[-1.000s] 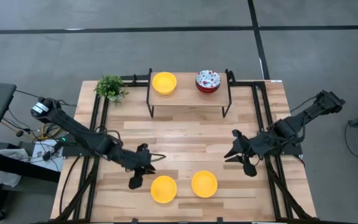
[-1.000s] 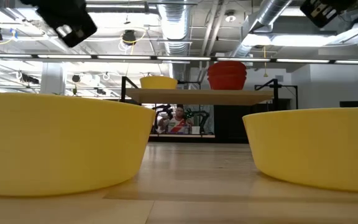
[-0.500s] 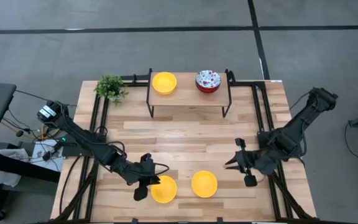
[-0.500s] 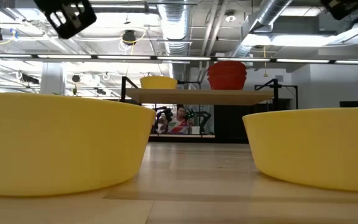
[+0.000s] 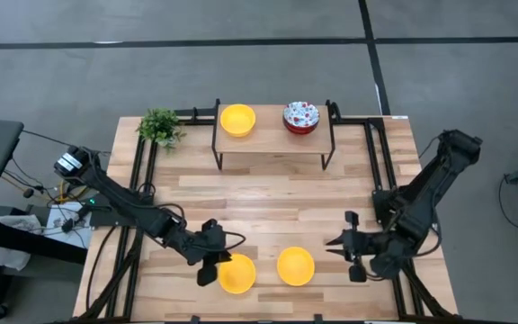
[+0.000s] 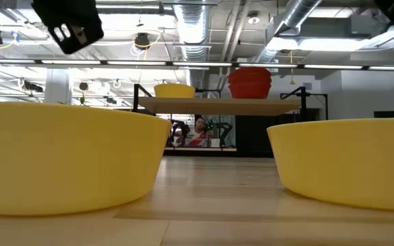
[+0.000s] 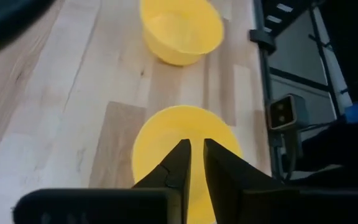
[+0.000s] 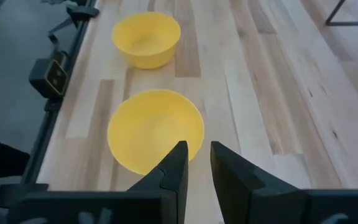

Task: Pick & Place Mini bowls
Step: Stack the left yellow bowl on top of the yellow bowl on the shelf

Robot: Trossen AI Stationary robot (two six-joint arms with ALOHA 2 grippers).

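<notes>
On the near edge of the wooden table [image 5: 268,202], toward six o'clock in the high view, we find two yellow mini bowls side by side but apart: the left yellow bowl [image 5: 236,274] and the right yellow bowl [image 5: 295,266]. In the low view these same two fill the foreground, with a strip of bare board between them.

The left gripper [image 5: 207,266] sits at nine o'clock of the left yellow bowl, well above its rim. Its wrist view shows the two dark fingers [image 7: 178,165] drawn close together, with only a narrow slit between them, their tips over the near rim of that bowl [image 7: 188,152]; they do not touch it, and nothing is held.

The right gripper [image 5: 346,245] lies at three o'clock of the right yellow bowl, a little apart from it. Its fingers [image 8: 176,163] likewise stand with a narrow gap, empty, pointing at the bowl's near edge [image 8: 155,129].

Farther out, at twelve o'clock, a small raised shelf [image 5: 273,139] carries a third yellow bowl [image 5: 237,120] and, to its right, a white bowl with red floral pattern [image 5: 301,117]. A small green potted plant [image 5: 160,127] stands at eleven o'clock, beside the shelf.
</notes>
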